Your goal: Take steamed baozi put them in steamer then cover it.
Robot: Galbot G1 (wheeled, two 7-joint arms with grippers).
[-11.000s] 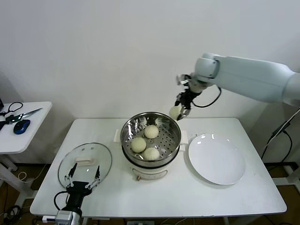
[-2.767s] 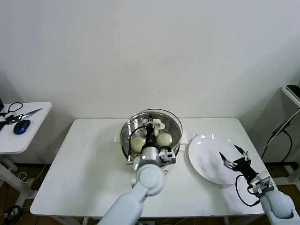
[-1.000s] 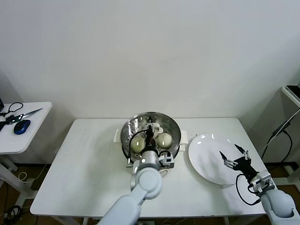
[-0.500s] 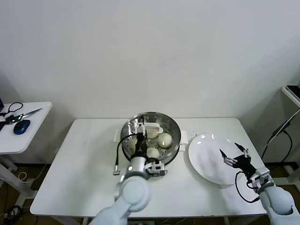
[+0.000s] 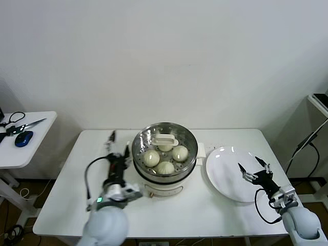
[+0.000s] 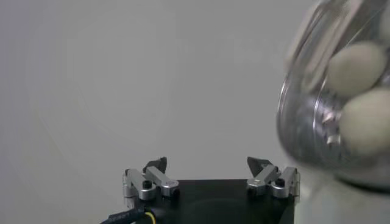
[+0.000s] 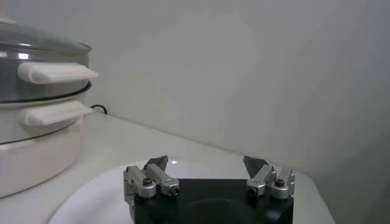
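The steamer (image 5: 163, 186) stands mid-table with the glass cover (image 5: 165, 139) resting on it. Several cream baozi (image 5: 151, 157) show through the glass, one partly hidden under the white handle. My left gripper (image 5: 119, 144) is open and empty, just left of the steamer and clear of it. In the left wrist view its fingers (image 6: 207, 164) are spread wide, with the steamer (image 6: 304, 125) and the baozi (image 6: 356, 67) blurred to one side. My right gripper (image 5: 253, 168) hangs open and empty over the white plate; the right wrist view shows it (image 7: 207, 162) with the covered steamer (image 7: 30, 131) farther off.
A flat white plate (image 5: 225, 185) lies right of the steamer, seen under the right gripper (image 7: 103, 192). A small side table (image 5: 31, 146) at the far left holds scissors (image 5: 23, 125) and a blue mouse (image 5: 23, 138). Bare tabletop (image 5: 77, 169) stretches left of the steamer.
My left gripper has opened, let go of the cover's handle and swung from above the steamer to its left side. The cover has gone from the table onto the steamer. The right gripper has moved from near the steamer to over the plate.
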